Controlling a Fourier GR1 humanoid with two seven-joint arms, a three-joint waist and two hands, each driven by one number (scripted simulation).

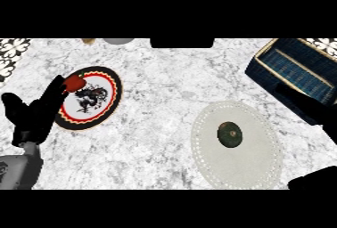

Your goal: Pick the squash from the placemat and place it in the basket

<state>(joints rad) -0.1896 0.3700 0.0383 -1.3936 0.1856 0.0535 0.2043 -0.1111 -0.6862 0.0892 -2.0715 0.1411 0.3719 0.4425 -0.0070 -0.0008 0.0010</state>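
Note:
The squash (230,134) is a small dark green round thing lying near the middle of a pale oval placemat (256,164) at the lower right of the counter. The basket (293,67), dark blue with a tan rim, stands at the upper right, beyond the placemat. My left hand (30,116) rests open at the far left, fingers up, far from the squash. A black shape at the lower right corner is my right hand (314,180); most of it is cut off by the view's edge. Nothing is held.
A round plate (99,104) with a red and black rim lies by my left hand, with a red fruit (74,83) on its upper left edge. A grey bowl (117,40) and a dark object (182,42) sit at the far edge.

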